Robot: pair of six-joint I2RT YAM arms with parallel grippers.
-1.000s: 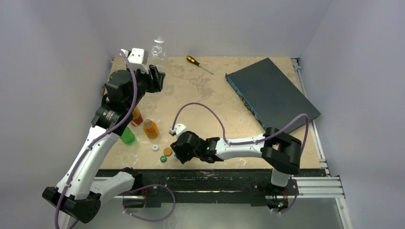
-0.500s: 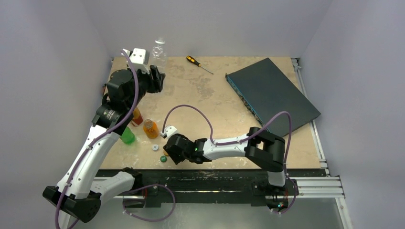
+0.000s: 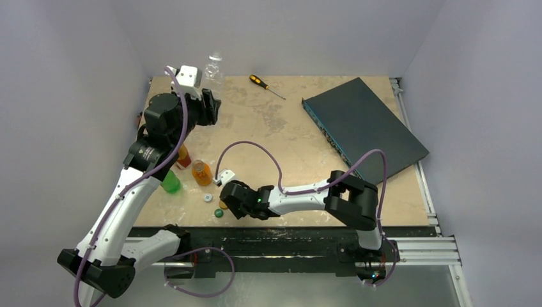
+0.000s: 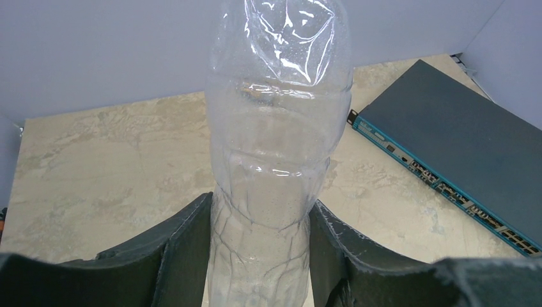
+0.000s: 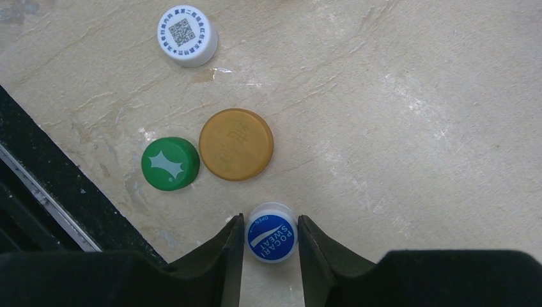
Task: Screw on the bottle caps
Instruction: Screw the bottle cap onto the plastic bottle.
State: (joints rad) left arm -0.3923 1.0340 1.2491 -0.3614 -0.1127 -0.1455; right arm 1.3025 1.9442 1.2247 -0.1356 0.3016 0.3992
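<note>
Blue cap [image 5: 271, 239] betw. right claw [image 5: 271, 223] jaws

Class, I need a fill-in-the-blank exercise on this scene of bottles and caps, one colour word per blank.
1. The bottle in the left gripper is ___.
2. The cap between the right gripper's fingers is ___.
3. The cap nearest the green cap is ___.
4. The cap bearing a QR code is ___.
Missing words: clear, blue, orange, white.

White-and-black arms [image 3: 121, 211]; purple cables [image 3: 250, 142]
</note>
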